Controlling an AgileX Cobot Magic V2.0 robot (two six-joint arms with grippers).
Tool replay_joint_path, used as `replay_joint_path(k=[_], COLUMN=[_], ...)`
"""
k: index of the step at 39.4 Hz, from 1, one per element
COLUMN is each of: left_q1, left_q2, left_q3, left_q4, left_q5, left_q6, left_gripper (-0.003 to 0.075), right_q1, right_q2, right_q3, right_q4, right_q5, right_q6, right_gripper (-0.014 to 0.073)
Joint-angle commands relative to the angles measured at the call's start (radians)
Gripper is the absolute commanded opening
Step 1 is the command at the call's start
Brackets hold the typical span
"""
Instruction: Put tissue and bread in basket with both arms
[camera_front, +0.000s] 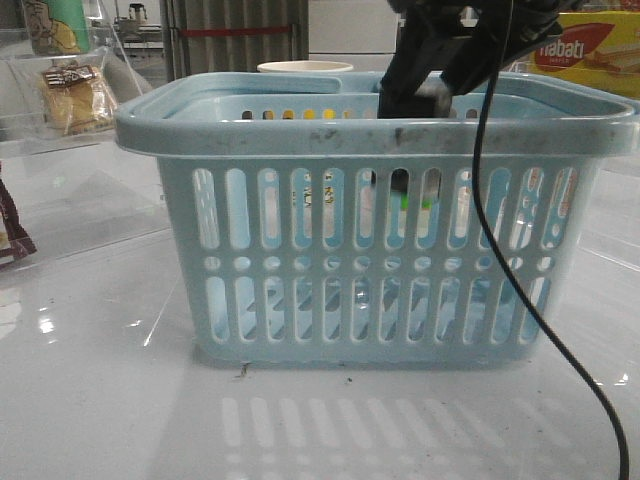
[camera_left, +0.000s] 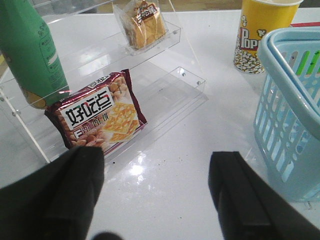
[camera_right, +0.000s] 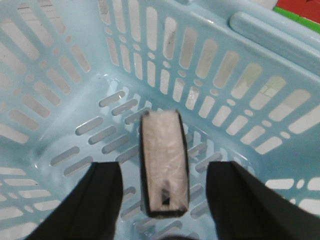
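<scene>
The pale blue basket (camera_front: 375, 125) stands mid-table; it also shows in the left wrist view (camera_left: 292, 95). My right gripper (camera_right: 162, 200) is open inside the basket, and its arm (camera_front: 440, 60) reaches in over the rim. The tissue (camera_right: 164, 165), a black-edged pack with a pale top, is dropping toward the basket floor (camera_right: 65, 125) between the spread fingers, touching neither. The bread (camera_left: 145, 25), golden-tan in a clear wrapper, sits on the upper step of a clear acrylic shelf; the front view shows it at far left (camera_front: 72, 95). My left gripper (camera_left: 155, 195) is open and empty above the white table, short of the shelf.
A dark brown-red biscuit wrapper (camera_left: 100, 112) leans on the shelf's lower step beside a green bottle (camera_left: 30, 50). A yellow popcorn cup (camera_left: 262, 32) stands behind the basket. A "nabati" box (camera_front: 590, 50) is at the back right. A black cable (camera_front: 510, 280) hangs before the basket.
</scene>
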Motion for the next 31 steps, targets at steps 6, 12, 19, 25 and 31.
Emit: replay_joint_path(k=[6,12,19,25,31], left_q1=[-0.003,-0.003,-0.003,-0.003,-0.003], left_q2=[0.012,0.012,0.022,0.117,0.322], left_q3=[-0.03,-0.03,-0.03,-0.03,-0.124], left_q4=[-0.01,-0.01,-0.01,-0.01,-0.01], left_q5=[-0.084,-0.084,-0.116,-0.139,-0.16], left_q6=[-0.01,-0.01,-0.01,-0.01,-0.01], left_gripper=[0.0506,0.0506,0.0507,0.0527,0.0603], right_q1=[0.0,0.0,0.0,0.0,0.0], right_q2=[-0.122,-0.295,-0.511,-0.668,-0.718], right_q3=[-0.015,0.091,0.262,0.378,0.394], right_q4=[0.0,-0.018,-0.03,-0.03,-0.03], right_q5=[-0.063,-0.063,-0.06,-0.031,0.075], right_q6=[-0.014,-0.05,-0.051,-0.051,-0.051], right_gripper=[0.0551,0.0551,0.0551,0.0551,0.0551])
